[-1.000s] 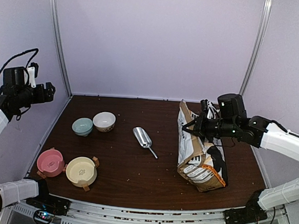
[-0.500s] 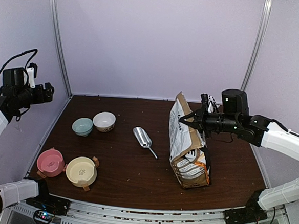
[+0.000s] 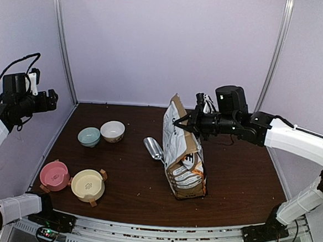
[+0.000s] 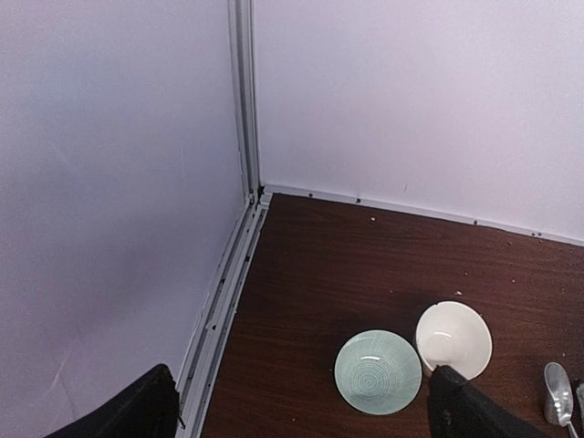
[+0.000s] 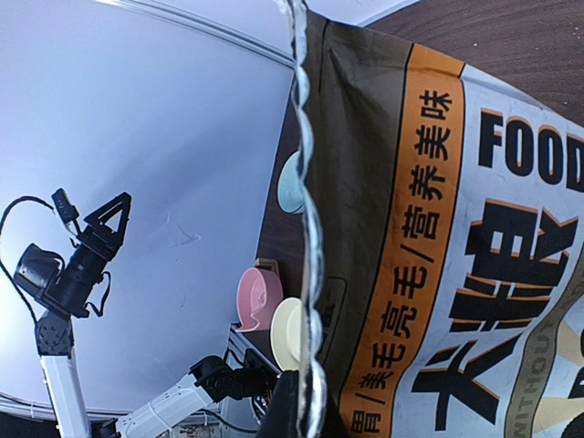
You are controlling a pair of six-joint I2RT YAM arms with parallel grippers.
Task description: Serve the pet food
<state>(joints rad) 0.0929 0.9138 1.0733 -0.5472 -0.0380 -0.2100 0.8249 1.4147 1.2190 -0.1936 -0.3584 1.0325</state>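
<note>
Mid-table, the right gripper [image 3: 179, 122] pinches the top of the tall white-and-brown paper bag [image 3: 184, 161]; the pet food is hidden inside, I guess. Four little round bowls [image 3: 87, 185] sit to its left, nearer the wide-open left gripper [image 3: 51, 100].

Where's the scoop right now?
Top view: the scoop lies mid-table, right of the white bowl, its handle end hidden behind the bag standing just to its right.

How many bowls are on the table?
4: teal bowl and white bowl far left; pink bowl and yellow bowl near left. The bag could hide more.
</note>
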